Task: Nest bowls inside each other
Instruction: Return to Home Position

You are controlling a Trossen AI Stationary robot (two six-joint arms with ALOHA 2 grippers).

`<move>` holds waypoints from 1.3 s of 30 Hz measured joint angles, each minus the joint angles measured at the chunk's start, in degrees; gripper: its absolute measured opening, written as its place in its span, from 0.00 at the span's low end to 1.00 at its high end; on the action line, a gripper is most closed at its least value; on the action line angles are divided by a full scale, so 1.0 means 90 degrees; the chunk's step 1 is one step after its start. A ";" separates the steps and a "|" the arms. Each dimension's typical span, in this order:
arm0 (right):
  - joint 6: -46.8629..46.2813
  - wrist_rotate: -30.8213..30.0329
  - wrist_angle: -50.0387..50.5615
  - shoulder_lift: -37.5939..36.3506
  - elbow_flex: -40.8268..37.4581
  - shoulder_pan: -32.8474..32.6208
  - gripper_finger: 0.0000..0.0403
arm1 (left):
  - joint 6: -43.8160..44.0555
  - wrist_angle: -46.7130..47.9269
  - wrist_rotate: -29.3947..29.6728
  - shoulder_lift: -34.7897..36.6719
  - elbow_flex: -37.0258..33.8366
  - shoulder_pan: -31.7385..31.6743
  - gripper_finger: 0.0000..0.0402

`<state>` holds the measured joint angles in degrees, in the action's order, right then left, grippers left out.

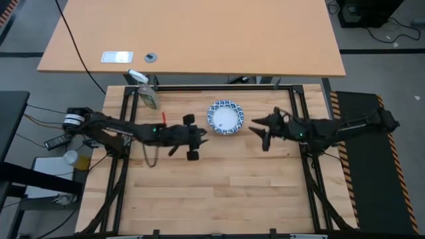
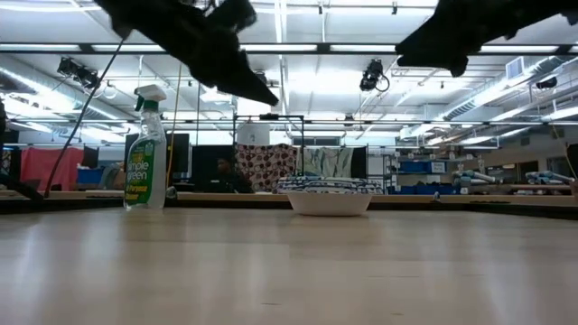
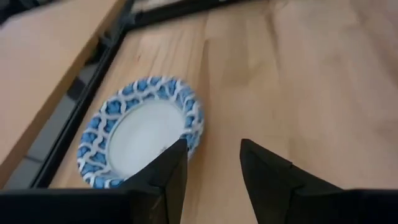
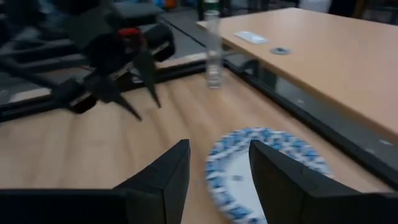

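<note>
The bowls [image 1: 226, 117] stand as one nested stack on the wooden table, toward its far middle. The low view shows the stack [image 2: 330, 195] resting on its base, with several patterned rims lying close together at the top. My left gripper [image 1: 204, 135] hovers open just left of the stack and a little nearer, clear of the table, with nothing between its fingers [image 3: 214, 155]. My right gripper [image 1: 254, 126] hovers open just right of the stack, also raised and empty [image 4: 221, 155]. Both point toward the bowls [image 3: 143, 134] [image 4: 261, 162].
A spray bottle [image 1: 146, 93] stands at the table's far left corner [image 2: 146, 149]. A black frame rail [image 1: 219, 87] runs along the far edge, with a larger light desk [image 1: 192, 40] beyond it. Bare wood lies across the near half [image 1: 219, 192].
</note>
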<state>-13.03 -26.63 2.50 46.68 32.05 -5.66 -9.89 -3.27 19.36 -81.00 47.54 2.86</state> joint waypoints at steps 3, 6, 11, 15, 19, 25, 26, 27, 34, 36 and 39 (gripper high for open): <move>-0.0158 -0.0382 -0.0489 0.0021 -0.0336 -0.0610 0.43 | 0.0160 -0.0383 0.0133 0.0320 -0.0401 0.0291 0.37; -0.0324 -0.1085 -0.0710 0.0004 -0.0571 -0.1170 0.43 | 0.0261 -0.0593 0.0384 0.0594 -0.0744 0.0588 0.37; -0.0173 -0.1969 -0.1017 -0.0149 -0.0746 -0.1790 0.43 | 0.0311 -0.0959 0.0690 0.1386 -0.1553 0.1036 0.37; 0.0430 -0.2240 -0.1145 -0.0647 -0.0745 -0.1943 0.43 | 0.0088 -0.1516 0.0768 0.2357 -0.2350 0.1199 0.37; 0.0903 -0.1807 -0.1143 -0.1303 -0.0741 -0.2042 0.43 | -0.0189 -0.1928 0.0756 0.3414 -0.3017 0.1222 0.37; 0.0752 -0.1982 -0.1181 -0.1394 -0.0752 -0.2516 0.43 | -0.0374 -0.3281 0.0590 0.4549 -0.4332 0.1753 0.37; 0.0754 -0.2117 -0.1218 -0.1319 -0.0805 -0.2596 0.43 | -0.0371 -0.3616 0.0638 0.4644 -0.4558 0.1831 0.37; 0.0757 -0.2220 -0.1264 -0.1261 -0.0897 -0.2662 0.43 | -0.0352 -0.3849 0.0727 0.4748 -0.4770 0.1911 0.37; 0.1122 -0.2266 -0.4698 -0.1047 -0.2858 -0.2869 0.43 | 0.0170 -0.3953 0.1200 0.5025 -0.5216 0.2373 0.37; 0.1163 -0.2101 -0.5812 -0.1042 -0.3542 -0.2858 0.43 | 0.0175 -0.3960 0.1256 0.5024 -0.5216 0.2527 0.37; 0.1226 -0.2355 -0.5871 -0.1030 -0.3456 -0.2837 0.43 | 0.0098 -0.3932 0.1510 0.5065 -0.5216 0.2793 0.36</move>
<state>-2.00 -47.83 -50.33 37.41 0.95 -31.19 -9.01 -38.66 32.95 -35.42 0.60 28.00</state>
